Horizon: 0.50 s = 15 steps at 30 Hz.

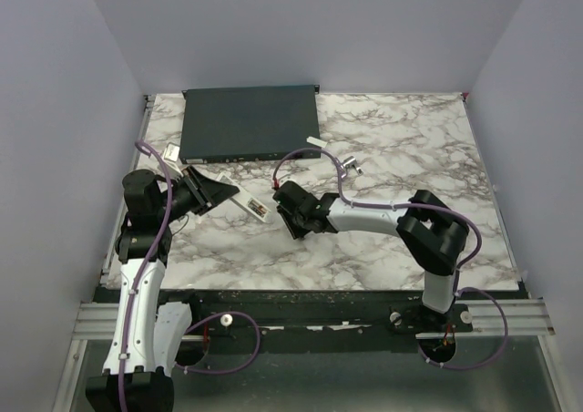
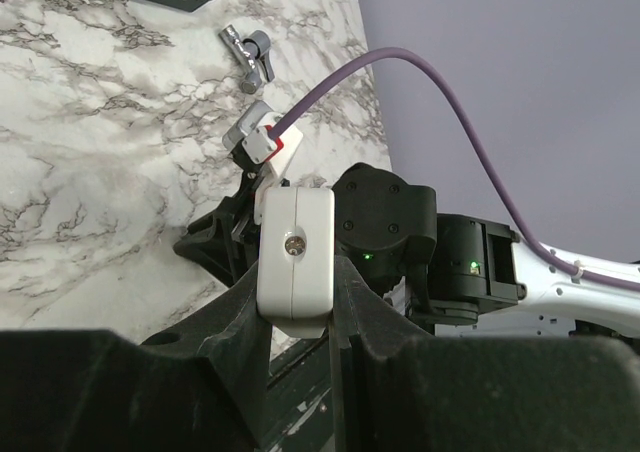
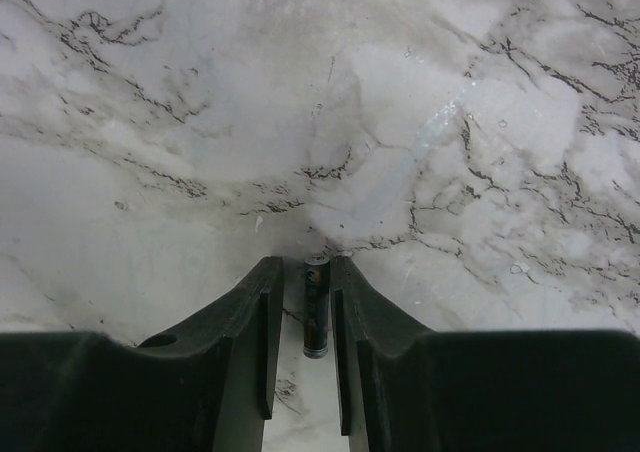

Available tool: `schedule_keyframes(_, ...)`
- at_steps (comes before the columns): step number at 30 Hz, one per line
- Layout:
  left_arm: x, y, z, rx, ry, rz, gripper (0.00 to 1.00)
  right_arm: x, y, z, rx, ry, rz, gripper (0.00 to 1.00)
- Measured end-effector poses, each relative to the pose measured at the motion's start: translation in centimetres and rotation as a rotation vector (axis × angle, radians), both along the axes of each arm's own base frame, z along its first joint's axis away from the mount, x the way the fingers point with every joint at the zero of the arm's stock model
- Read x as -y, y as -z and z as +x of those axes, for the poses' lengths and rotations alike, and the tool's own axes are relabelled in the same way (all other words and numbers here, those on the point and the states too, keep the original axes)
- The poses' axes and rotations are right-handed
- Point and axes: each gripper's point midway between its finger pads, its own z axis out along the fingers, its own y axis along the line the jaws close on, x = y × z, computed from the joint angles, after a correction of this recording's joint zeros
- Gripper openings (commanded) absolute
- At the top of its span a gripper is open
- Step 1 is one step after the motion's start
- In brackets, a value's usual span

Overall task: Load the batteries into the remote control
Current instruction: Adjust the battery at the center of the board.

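One battery (image 3: 316, 307) shows only from the right wrist.

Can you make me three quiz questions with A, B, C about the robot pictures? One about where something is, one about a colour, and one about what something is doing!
1. Where is the battery?
A. In a cup.
B. On the table, between the right fingers.
C. On a shelf.

2. What colour is the remote control?
A. White.
B. Green.
C. Red.

3. What are the left fingers doing?
A. Spread wide, holding nothing.
B. Pinching a battery.
C. Clamped on the remote control.

Answers:
1 B: the right wrist view shows it lying on the marble with a finger on each side.
2 A: its plastic body is plain white.
3 C: the left wrist view shows the remote squeezed between them.
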Motion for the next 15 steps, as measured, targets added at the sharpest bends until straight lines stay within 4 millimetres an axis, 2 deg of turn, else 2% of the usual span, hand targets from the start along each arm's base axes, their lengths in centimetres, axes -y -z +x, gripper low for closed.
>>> schedule_keyframes(4,-0.09,0.01,0.04,-0.001,-0.004,0.0,0.0,-0.19,0.03,-0.09,0.013,-0.007,-0.021,0.25)
schedule_keyframes(8,-0.09,0.02,0.04,0.001,-0.003,0.002,0.0,-0.3,0.03,-0.14,0.018,-0.007,-0.022,0.01)
schedule_keyframes(13,-0.12,0.05,0.04,0.001,-0.004,0.003,0.0,-0.07,-0.18,-0.01,0.033,0.013,-0.014,0.01)
schedule_keyframes(15,-0.15,0.13,0.02,-0.002,-0.004,0.005,0.0,0.64,-0.33,-0.17,0.044,0.031,-0.012,0.01)
